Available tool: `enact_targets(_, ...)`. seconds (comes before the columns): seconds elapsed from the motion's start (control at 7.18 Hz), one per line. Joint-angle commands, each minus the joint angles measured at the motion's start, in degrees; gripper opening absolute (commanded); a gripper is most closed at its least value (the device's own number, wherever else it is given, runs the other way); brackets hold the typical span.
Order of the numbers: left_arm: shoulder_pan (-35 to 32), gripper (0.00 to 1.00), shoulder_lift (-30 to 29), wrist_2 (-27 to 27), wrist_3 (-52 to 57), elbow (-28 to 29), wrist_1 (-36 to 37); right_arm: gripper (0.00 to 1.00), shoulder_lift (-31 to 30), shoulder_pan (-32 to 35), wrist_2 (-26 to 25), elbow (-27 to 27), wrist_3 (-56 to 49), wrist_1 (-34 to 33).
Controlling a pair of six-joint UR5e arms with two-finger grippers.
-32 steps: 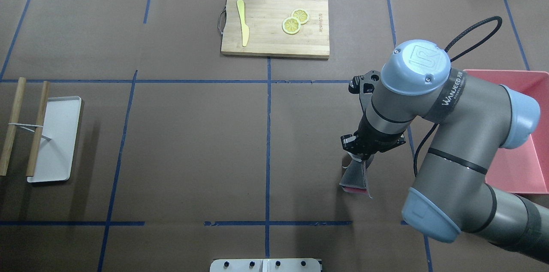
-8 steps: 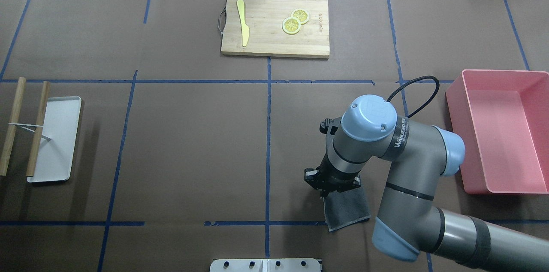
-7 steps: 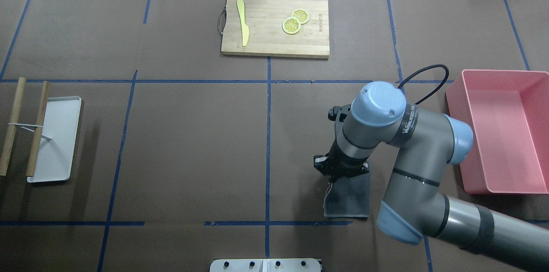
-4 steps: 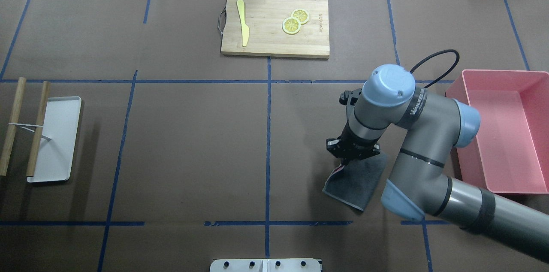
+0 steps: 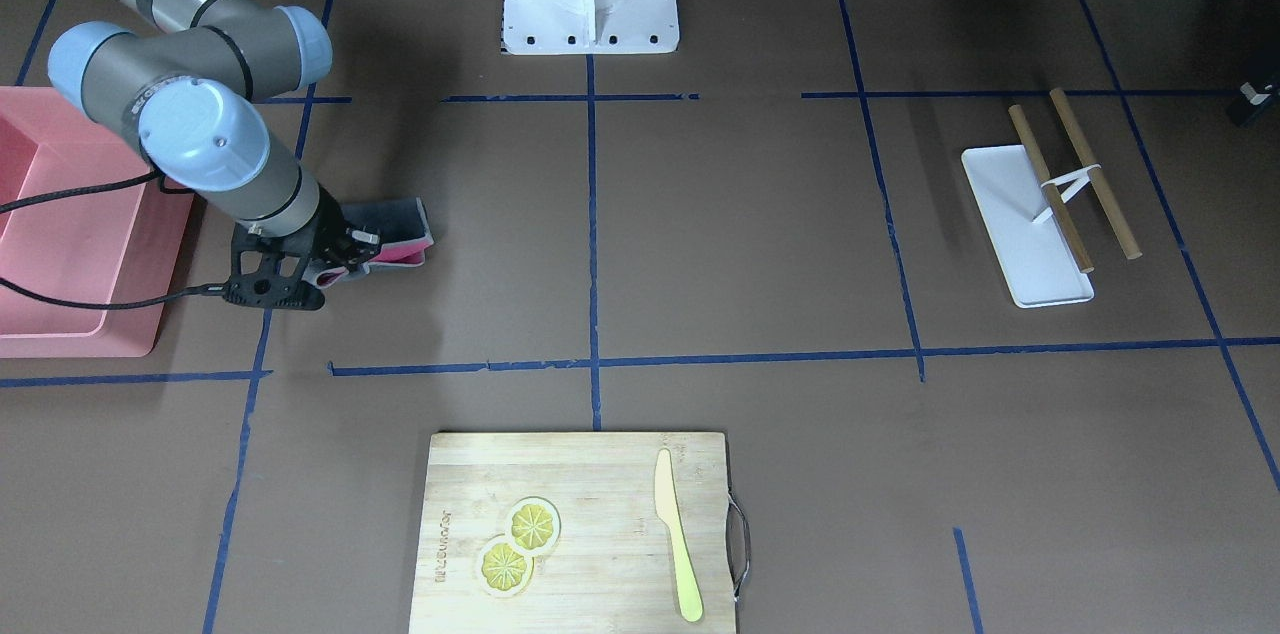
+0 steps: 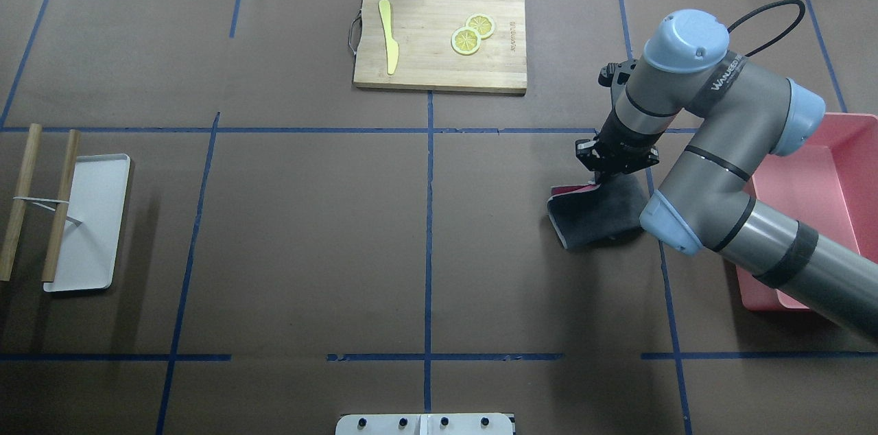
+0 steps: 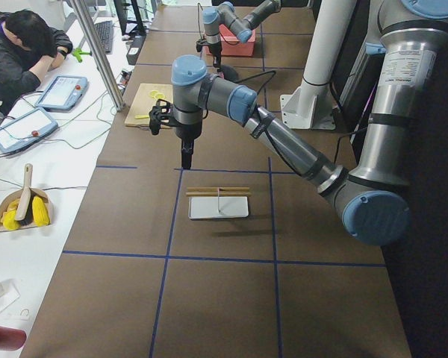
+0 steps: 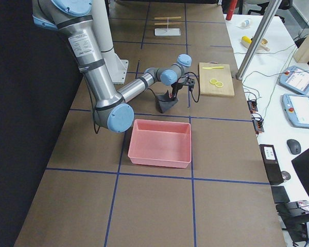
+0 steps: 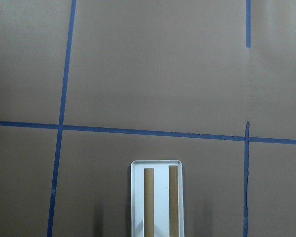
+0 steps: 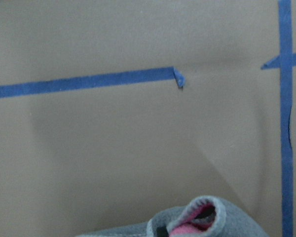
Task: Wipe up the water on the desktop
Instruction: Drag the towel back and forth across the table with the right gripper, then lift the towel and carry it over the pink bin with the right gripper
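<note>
The desktop (image 6: 309, 215) is a wide dark-brown surface with blue tape lines; I see no water on it. My right gripper (image 6: 599, 179) points down and is shut on one edge of a dark grey cloth (image 6: 598, 217) with a pink underside. The cloth trails on the desktop toward the robot. It also shows in the front view (image 5: 392, 222), where the gripper (image 5: 345, 259) pinches it, and at the bottom of the right wrist view (image 10: 202, 222). My left gripper (image 7: 187, 160) shows only in the exterior left view, hanging above the desktop; it is open.
A pink bin (image 6: 850, 215) stands right of the cloth, partly under my right arm. A bamboo cutting board (image 6: 439, 71) with a yellow knife (image 6: 389, 37) and lemon slices (image 6: 472, 33) lies at the far middle. A white tray (image 6: 92, 229) with wooden sticks (image 6: 60, 208) is at the left.
My right gripper has dragged the cloth over the desktop, away from the robot and to the right, from near the front tape line up toward the far cross line.
</note>
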Motion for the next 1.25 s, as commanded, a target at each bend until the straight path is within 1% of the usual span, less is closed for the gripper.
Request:
enact_targets(0.0, -0.1, 1.0, 0.3, 0.0, 0.0, -0.1, 0.0, 0.0, 2.7, 3.3, 0.1, -2.1, -1.1, 0.0)
enact_targets(0.28, -0.5, 1.0, 0.4, 0.3, 0.6, 0.0, -0.1, 0.0, 4.3, 6.4, 0.1, -1.8, -1.3, 0.2)
enact_targets(0.42, -1.3, 1.0, 1.6, 0.3, 0.8, 0.1, -0.2, 0.0, 4.8, 8.9, 1.4, -1.4, -1.4, -0.1)
enact_targets(0.56, -1.6, 1.0, 2.7, 0.4, 3.6, 0.7, -0.1, 0.0, 4.0, 10.9, 3.3, 0.1, -2.1, -0.6)
enact_targets(0.7, -1.7, 1.0, 3.7, 0.4, 7.2, 2.9, 0.0, 0.0, 2.2, 13.5, 3.3, 2.2, -4.9, -0.9)
enact_targets(0.84, -1.8, 1.0, 3.8, 0.4, 9.8, 7.0, -0.1, 0.0, 0.3, 13.5, 3.3, 6.7, -6.2, -5.0)
enact_targets(0.98, -2.3, 1.0, 3.8, 0.3, 14.0, 10.6, -0.3, 0.0, 0.2, 14.6, 3.2, 13.5, -8.9, -14.7)
enact_targets(1.11, -2.8, 1.0, 3.6, 0.6, 17.4, 14.6, -0.4, 0.0, 0.3, 16.0, 2.6, 20.4, -15.9, -26.8)
